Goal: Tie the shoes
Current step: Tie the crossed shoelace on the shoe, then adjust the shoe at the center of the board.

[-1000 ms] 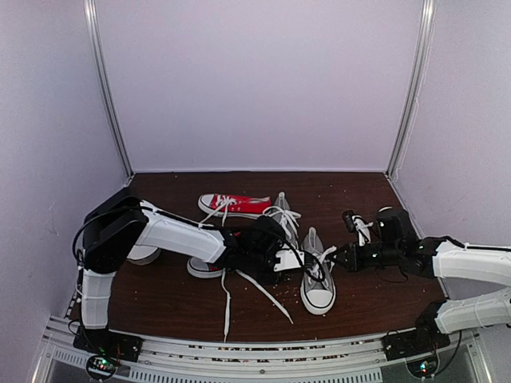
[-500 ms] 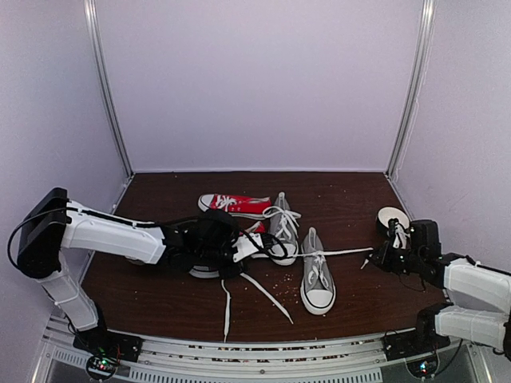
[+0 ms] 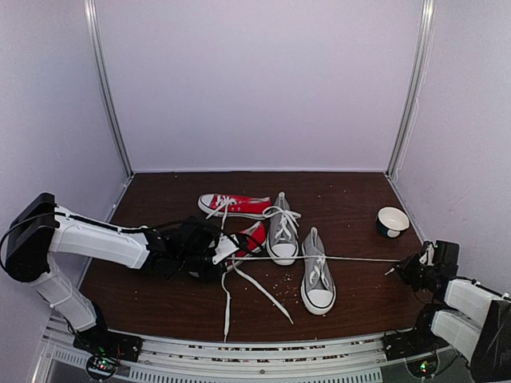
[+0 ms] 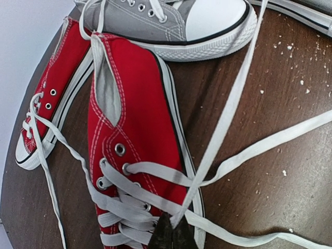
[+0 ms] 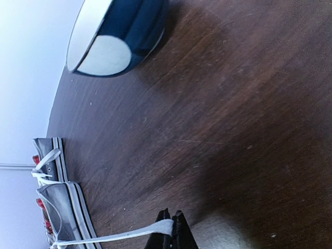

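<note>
Low over table [image 3: 343, 199] | left pincer [image 4: 173, 228] outstretched, right pincer [image 5: 171, 222] tucked | both pinching taut lace [image 3: 335, 258] | grey shoes [image 3: 318, 281] 2, red shoes [image 3: 235, 206] 2

Pale lilac panels are closing in the dark brown wooden table [image 3: 351, 199] on three sides, with the back wall [image 3: 255, 80] meeting the left wall [image 3: 40, 120] and the right wall [image 3: 471, 120] at slim metal posts [image 3: 108, 96]. Soft, even light is falling across the tabletop, where pale specks [image 4: 284, 45] are lying scattered. A perforated metal rail [image 3: 263, 351] is running along its near edge.
</note>
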You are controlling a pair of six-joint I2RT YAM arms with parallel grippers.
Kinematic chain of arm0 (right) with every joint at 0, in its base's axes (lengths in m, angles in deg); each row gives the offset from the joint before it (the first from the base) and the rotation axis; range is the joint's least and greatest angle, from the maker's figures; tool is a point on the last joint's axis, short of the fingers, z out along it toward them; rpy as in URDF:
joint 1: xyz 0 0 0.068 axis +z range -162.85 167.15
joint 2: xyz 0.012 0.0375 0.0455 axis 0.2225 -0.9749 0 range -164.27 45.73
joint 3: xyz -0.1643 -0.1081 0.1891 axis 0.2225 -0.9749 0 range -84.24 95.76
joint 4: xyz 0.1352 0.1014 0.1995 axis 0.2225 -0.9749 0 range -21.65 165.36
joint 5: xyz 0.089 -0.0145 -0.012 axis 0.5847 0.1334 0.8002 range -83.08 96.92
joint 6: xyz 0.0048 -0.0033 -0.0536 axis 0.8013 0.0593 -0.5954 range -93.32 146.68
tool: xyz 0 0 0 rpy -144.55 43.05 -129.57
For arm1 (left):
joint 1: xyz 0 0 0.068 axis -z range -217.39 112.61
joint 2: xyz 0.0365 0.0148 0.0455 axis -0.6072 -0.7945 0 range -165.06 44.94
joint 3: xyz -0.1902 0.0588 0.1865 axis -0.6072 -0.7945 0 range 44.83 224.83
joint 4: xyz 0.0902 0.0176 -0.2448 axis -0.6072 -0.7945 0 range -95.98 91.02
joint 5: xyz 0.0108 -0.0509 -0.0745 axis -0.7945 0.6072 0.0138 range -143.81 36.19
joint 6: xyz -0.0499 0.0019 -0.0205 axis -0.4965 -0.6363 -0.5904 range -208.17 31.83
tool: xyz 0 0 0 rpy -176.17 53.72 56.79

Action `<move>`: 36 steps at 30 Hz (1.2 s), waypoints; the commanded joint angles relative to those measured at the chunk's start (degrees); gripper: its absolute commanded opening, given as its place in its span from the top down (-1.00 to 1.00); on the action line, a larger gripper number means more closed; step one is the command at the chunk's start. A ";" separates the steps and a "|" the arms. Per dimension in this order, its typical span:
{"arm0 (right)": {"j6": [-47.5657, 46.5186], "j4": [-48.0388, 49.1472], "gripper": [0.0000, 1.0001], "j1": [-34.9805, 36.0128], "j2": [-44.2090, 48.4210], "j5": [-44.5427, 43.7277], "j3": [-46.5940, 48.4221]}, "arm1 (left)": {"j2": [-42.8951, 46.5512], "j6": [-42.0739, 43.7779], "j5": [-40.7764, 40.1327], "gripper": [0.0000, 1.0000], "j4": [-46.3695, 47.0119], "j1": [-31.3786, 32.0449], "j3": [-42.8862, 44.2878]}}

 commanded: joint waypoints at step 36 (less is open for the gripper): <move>-1.72 3.38 1.00 51.72 -25.12 -22.29 15.54 | -29.45 7.23 13.14 1.00 -12.05 10.14 38.70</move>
